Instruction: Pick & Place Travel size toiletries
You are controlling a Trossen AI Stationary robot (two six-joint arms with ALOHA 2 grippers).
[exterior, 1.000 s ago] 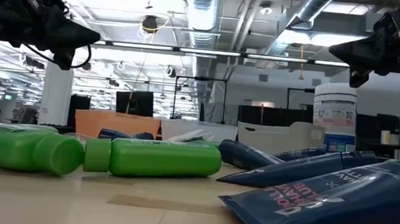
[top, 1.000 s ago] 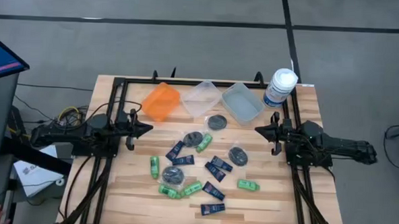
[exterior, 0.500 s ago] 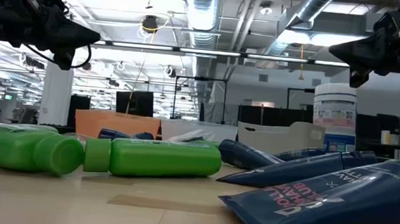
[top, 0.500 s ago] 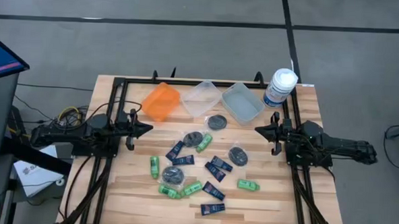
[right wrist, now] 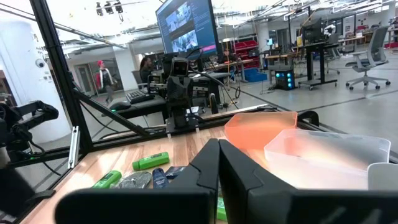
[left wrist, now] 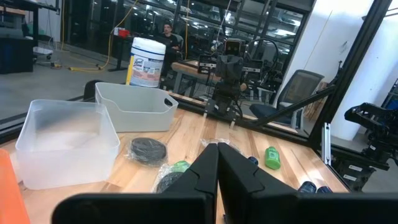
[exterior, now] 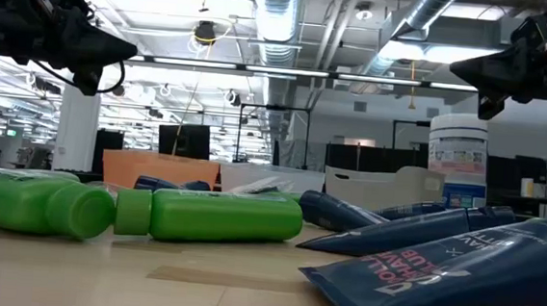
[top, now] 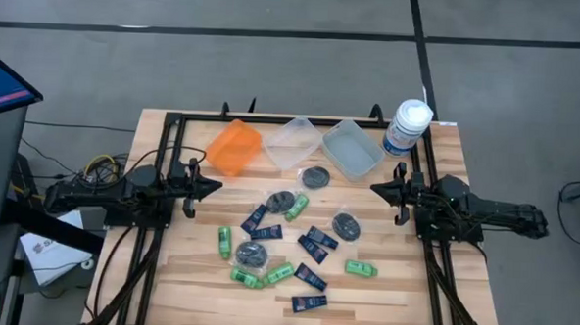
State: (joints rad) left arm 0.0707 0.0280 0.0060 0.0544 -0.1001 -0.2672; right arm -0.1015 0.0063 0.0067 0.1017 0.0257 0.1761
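Across the middle of the desk you have the travel size toiletries scattered: green mini bottles, navy flat tubes and grey round tins, all lying flat on the wood. Along the far edge stand the orange bin, two clear bins and, at the far right corner, the white jar. Your left pincer hangs at the left edge, fingers together and holding nothing. Your right pincer hangs at the right edge, also closed and empty, well apart from the items.
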